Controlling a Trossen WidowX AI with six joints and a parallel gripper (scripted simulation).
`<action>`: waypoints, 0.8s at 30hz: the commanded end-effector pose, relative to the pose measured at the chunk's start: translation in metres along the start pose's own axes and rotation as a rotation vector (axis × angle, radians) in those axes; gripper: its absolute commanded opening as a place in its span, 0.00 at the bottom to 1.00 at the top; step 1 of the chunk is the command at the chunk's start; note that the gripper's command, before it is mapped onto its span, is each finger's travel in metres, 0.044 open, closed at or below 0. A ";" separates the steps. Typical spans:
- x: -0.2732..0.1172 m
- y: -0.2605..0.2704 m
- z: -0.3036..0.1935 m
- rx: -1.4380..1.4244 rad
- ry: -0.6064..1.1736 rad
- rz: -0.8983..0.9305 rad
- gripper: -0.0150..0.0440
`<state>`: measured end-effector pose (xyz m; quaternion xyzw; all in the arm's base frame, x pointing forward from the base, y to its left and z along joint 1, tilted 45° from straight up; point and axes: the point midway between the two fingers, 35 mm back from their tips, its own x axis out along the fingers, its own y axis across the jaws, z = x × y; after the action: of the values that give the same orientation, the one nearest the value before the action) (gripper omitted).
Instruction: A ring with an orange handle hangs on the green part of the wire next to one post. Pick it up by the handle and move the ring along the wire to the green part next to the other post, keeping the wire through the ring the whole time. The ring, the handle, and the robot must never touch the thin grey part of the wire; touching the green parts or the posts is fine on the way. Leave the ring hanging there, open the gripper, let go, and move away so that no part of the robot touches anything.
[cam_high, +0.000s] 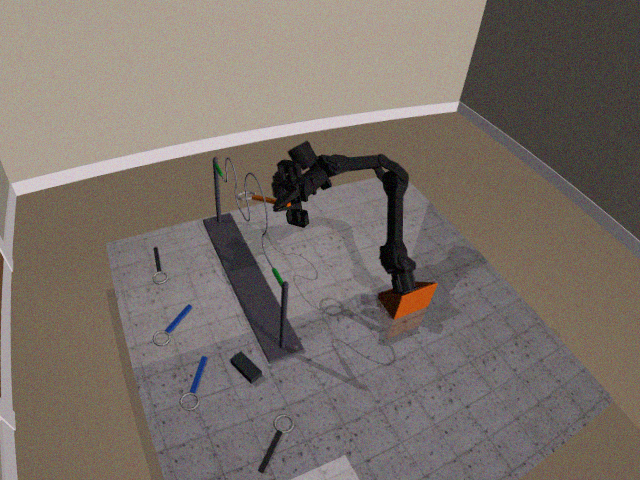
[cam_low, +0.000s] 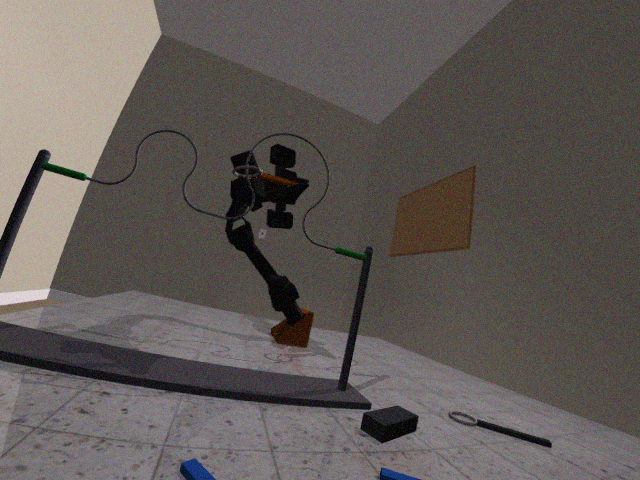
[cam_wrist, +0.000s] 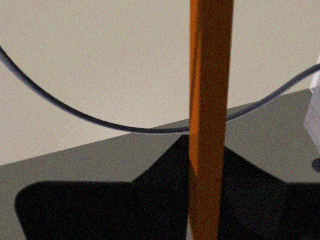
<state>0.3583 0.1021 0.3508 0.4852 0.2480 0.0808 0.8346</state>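
My gripper (cam_high: 282, 205) (cam_low: 301, 184) (cam_wrist: 194, 143) is shut on the orange handle (cam_high: 262, 198) (cam_low: 276, 179) (cam_wrist: 210, 75), on the robot's side of the wire. The pale ring (cam_high: 238, 196) (cam_low: 236, 172) at its end lies nearly flat around the grey wire (cam_high: 266, 217) (cam_low: 327, 175) (cam_wrist: 100, 121), on the steep stretch at the left of the big loop in the exterior view. Whether they touch cannot be told. One green part (cam_high: 219, 169) (cam_low: 64, 171) joins the far post (cam_high: 217, 196) (cam_low: 20, 211); the other (cam_high: 278, 276) (cam_low: 349, 253) joins the near post (cam_high: 283, 315) (cam_low: 356, 315).
Both posts stand on a long dark base (cam_high: 248, 289) (cam_low: 155, 369). A black block (cam_high: 246, 367) (cam_low: 388, 423) lies near its near end. Loose rings with blue handles (cam_high: 178, 318) (cam_high: 199, 374) and black handles (cam_high: 157, 259) (cam_high: 270, 452) lie on the floor beyond and beside it.
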 end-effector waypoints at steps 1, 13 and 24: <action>-0.001 0.002 0.001 -0.043 -0.009 -0.015 0.00; 0.000 -0.001 0.001 -0.136 -0.021 -0.068 0.00; 0.000 -0.004 0.002 -0.225 -0.032 -0.117 0.00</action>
<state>0.3585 0.0987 0.3455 0.3924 0.2548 0.0544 0.8821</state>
